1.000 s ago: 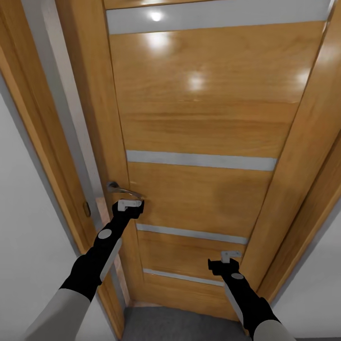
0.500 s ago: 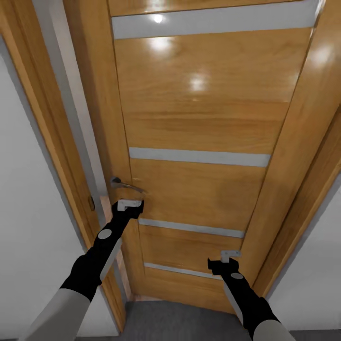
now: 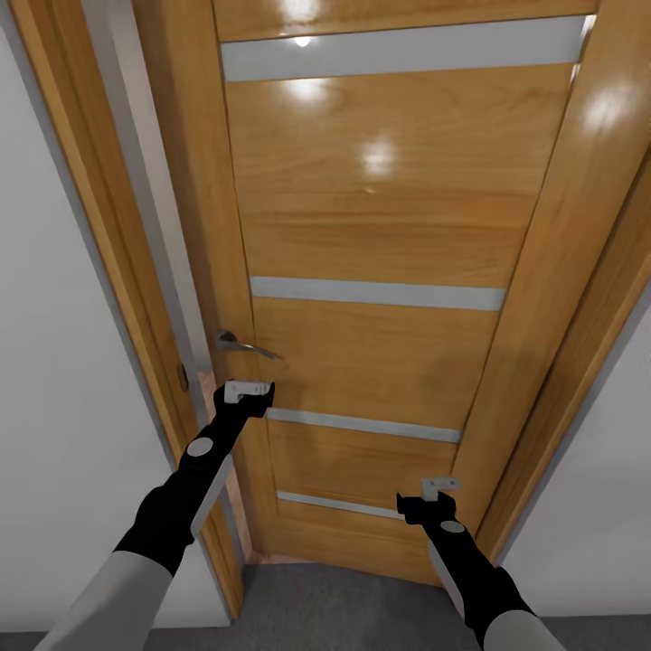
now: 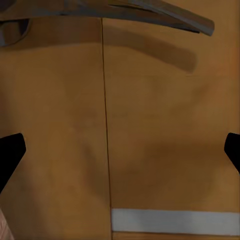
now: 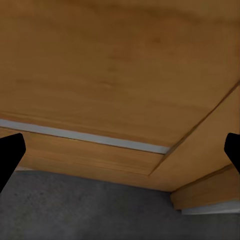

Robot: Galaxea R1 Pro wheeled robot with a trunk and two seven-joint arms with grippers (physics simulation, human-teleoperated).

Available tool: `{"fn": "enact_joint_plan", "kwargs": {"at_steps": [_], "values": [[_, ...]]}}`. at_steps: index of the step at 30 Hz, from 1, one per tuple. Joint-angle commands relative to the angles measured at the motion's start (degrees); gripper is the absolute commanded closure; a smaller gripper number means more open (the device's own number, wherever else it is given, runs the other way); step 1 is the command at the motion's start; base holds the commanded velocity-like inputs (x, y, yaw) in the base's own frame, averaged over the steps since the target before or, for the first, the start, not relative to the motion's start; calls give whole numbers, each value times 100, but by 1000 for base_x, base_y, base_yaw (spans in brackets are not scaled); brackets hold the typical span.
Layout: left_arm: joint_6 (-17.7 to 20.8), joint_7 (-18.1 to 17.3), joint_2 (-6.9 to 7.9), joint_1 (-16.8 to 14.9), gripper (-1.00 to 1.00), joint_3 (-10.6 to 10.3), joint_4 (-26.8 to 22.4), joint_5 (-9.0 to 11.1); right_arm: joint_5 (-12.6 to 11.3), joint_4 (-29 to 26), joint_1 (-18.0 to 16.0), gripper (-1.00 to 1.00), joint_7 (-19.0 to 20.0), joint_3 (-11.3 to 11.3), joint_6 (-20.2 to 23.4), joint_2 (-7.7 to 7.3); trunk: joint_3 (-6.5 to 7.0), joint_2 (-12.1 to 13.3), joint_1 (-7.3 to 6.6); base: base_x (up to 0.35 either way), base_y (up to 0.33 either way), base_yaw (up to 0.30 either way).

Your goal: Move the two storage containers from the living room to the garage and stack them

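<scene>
A transit step is judged to be in hand: a wooden panel door with pale grey horizontal strips is faced at close range, standing slightly ajar along its handle edge, and neither of the 2 storage containers is seen in these pictures, so their place and look cannot be told. The left gripper is held just below the metal lever handle, apart from it, with its fingers spread wide and nothing between them; in the left wrist view the handle is seen ahead over bare wood. The right gripper is held low near the door's bottom panel, likewise parted and empty, with grey floor seen beneath it. The next move is judged to call for the door to be pushed or swung wider so that the base can be driven through
</scene>
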Motion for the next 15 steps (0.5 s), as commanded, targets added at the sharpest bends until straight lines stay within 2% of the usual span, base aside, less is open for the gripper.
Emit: {"fn": "enact_joint_plan", "kwargs": {"at_steps": [1, 5, 6, 9, 11, 15], "values": [[30, 29, 4, -1, -100, -12, -8, 41, 39, -31, -2, -100, -29, 9, 44, 2, -7, -4, 0, -8, 0, 0], [30, 34, 8, 33, -100, -10, 4, 40, 46, -588, -5, -100, -48, 16, 130, 11, -7, -4, 0, -4, 0, 0], [27, 36, 9, 103, -100, -11, 9, 40, 52, -970, -9, -100, -51, 30, 293, 13, -7, -4, 0, -2, 0, 0], [19, 37, 12, 258, -100, -8, 33, 39, 56, -1557, -23, -100, -48, 124, 709, 12, -7, -4, 0, -1, 0, 0], [-51, 37, 16, 377, -100, -8, 57, 39, 59, -2055, -37, -100, -50, 290, 1091, 10, -7, -4, 0, 0, 0, 0], [-199, 28, 21, 466, -100, -10, 77, 36, 62, -2542, -47, -100, -54, 446, 1367, 8, -7, -4, 0, 0, 0, 0]]}}
